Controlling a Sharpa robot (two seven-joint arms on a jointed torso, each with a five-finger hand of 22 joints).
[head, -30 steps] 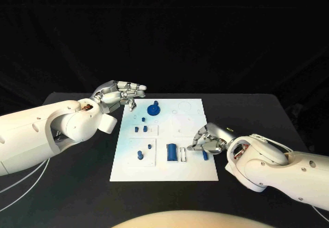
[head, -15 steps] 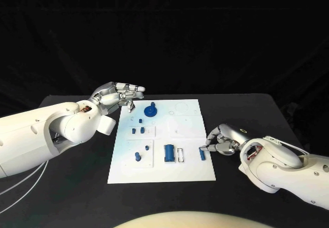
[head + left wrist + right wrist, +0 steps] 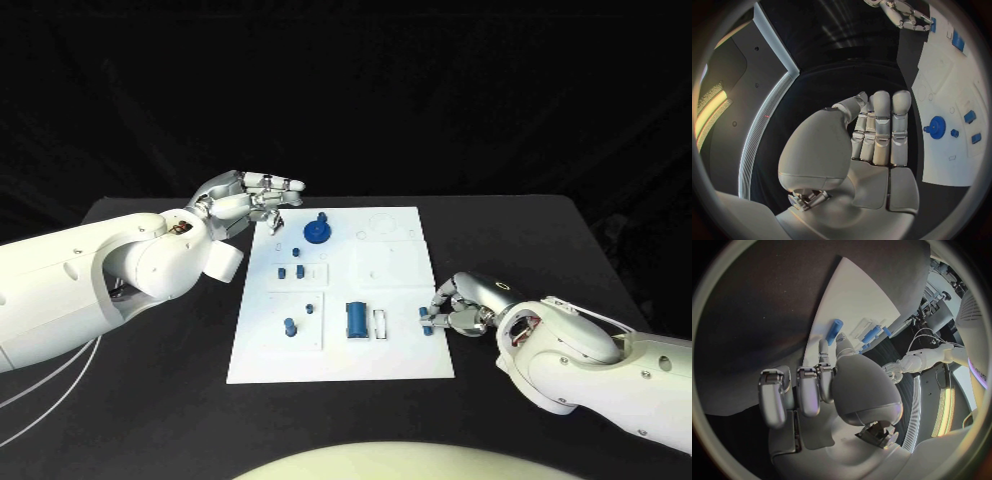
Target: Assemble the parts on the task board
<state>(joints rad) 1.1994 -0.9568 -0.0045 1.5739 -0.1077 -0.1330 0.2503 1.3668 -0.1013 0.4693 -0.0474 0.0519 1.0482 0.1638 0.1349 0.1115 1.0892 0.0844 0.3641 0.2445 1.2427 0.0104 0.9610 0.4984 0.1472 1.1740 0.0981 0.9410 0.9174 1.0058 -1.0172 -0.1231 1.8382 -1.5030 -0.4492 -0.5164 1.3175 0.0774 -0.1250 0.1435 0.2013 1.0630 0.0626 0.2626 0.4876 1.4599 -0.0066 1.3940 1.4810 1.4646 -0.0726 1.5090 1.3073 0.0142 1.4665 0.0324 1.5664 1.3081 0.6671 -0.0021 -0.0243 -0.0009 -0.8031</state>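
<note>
A black table lies under white cables; dark backdrop behind.

One white task board, one blue gear — and about seven smaller blue parts.

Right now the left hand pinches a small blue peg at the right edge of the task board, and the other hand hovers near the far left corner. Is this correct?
Not quite: the hands are swapped. The right hand pinches the small blue peg at the right edge of the task board, as the head view shows. The left hand is the one hovering near the far left corner, holding nothing.
</note>
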